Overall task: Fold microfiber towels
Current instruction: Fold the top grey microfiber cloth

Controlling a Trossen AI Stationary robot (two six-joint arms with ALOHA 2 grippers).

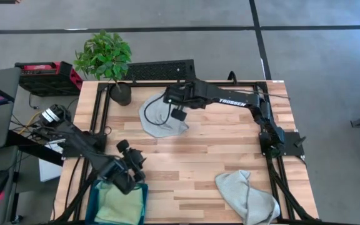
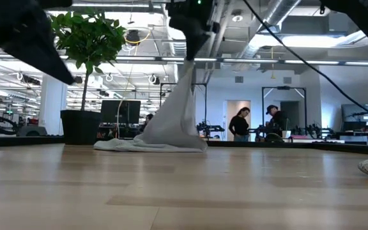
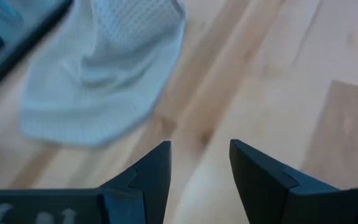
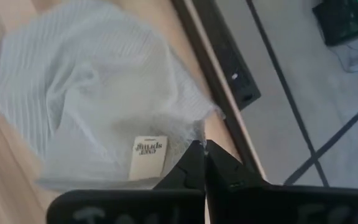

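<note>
A pale grey microfiber towel (image 1: 161, 119) with a small white tag (image 4: 148, 155) is at the far middle of the table. My right gripper (image 1: 169, 97) is shut on it and holds it up in a cone (image 2: 177, 108), with its lower edge spread on the wood. A second grey towel (image 1: 245, 194) lies crumpled at the near right. A light green towel (image 1: 119, 203) lies in the teal bin (image 1: 95, 194) at the near left. My left gripper (image 3: 201, 162) hovers open above the bin's far edge, with nothing between its fingers. My right gripper pinches the towel's edge (image 4: 191, 134) between its two shut fingers, close to the white tag. The fingers come slanting down from above. The towel hangs below them, drawn up into a cone, and its lower edge (image 2: 139, 144) rests on the table.
A potted plant (image 1: 111, 62) stands at the far left corner. A black metal frame (image 1: 100, 109) runs along the table's left, right and far edges. Bare wood lies in the table's middle between the two grey towels. People stand in the room beyond.
</note>
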